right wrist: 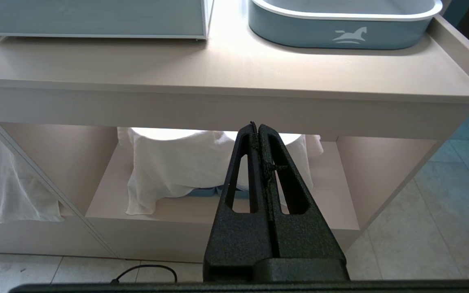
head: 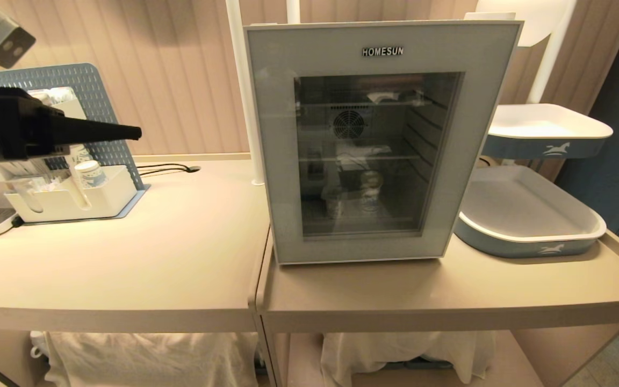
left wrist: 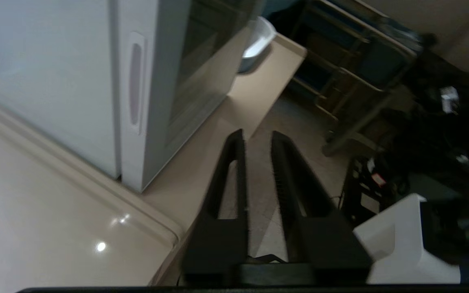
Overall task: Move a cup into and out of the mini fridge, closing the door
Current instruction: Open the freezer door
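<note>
Standing upright on the right-hand bench [head: 395, 290], fridge [head: 374, 145] has its long axis vertical and its door [head: 274, 161] shut, glass facing the robot. Cup [head: 369, 196] sits upright on the fridge floor behind the glass, a smaller pot [head: 334, 203] just beside it. Door handle recess [left wrist: 135, 83] runs vertically on the door's left edge, facing the left bench [head: 127, 258].

Left gripper [head: 127, 132] is raised over the left bench, well apart from the fridge, fingers level and pointing toward the door's left side; jaws narrowly parted, holding nothing. Bare bench lies between it and the handle side. Organizer [head: 73, 199] stands behind the gripper.

Right gripper [right wrist: 257, 128] hangs low before the bench front, jaws closed, empty.

Tray [head: 530, 236] sits just beside the fridge's right side; a strip of bare bench runs along the front edge.
</note>
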Robot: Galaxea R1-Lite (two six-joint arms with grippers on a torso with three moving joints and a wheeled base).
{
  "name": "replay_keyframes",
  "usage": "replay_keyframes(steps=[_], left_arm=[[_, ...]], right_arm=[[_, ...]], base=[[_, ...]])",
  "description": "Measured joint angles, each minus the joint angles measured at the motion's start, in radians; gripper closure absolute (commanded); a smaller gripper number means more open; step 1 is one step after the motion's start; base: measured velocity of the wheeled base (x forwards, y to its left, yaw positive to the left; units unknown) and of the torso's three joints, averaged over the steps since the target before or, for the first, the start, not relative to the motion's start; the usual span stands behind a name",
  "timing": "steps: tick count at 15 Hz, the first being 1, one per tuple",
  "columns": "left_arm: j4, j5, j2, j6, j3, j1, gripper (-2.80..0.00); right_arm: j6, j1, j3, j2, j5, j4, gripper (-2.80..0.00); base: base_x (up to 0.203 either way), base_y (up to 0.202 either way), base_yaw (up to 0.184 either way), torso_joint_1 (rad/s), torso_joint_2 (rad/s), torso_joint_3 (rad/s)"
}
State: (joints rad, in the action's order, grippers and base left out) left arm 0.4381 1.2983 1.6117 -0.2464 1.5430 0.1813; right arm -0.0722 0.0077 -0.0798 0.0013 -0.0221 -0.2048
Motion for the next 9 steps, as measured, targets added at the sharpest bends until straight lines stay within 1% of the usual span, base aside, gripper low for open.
replay_keyframes(steps=[1,2,3,4,5,9], left_arm=[[-0.008,0.074,0.042,-0.065,-0.012,0.0,-2.8],[-0.018,0.141,0.079,-0.113,-0.023,-0.008,-2.8],[-0.023,0.196,0.112,-0.135,-0.029,-0.026,-2.8],[-0.029,0.217,0.139,-0.14,-0.03,-0.042,-2.8],[-0.044,0.221,0.165,-0.146,-0.025,-0.059,-2.8],[-0.178,0.223,0.277,-0.157,0.001,-0.13,-2.8]], right_arm=[[0.0,0.0,0.0,0.0,0.0,0.0,0.0],[0.001,0.0,0.0,0.0,0.001,0.0,0.0],[0.001,-0.001,0.0,0.0,0.001,0.001,0.0],[0.001,-0.001,0.0,0.0,0.0,0.001,0.0],[0.0,-0.001,0.0,0.0,0.0,0.001,0.0],[0.001,0.0,0.0,0.0,0.0,0.002,0.0]], base=[[0.0,0.0,0.0,0.0,0.0,0.0],[0.0,0.0,0.0,0.0,0.0,0.0],[0.0,0.0,0.0,0.0,0.0,0.0],[0.0,0.0,0.0,0.0,0.0,0.0],[0.0,0.0,0.0,0.0,0.0,0.0],[0.0,0.0,0.0,0.0,0.0,0.0]])
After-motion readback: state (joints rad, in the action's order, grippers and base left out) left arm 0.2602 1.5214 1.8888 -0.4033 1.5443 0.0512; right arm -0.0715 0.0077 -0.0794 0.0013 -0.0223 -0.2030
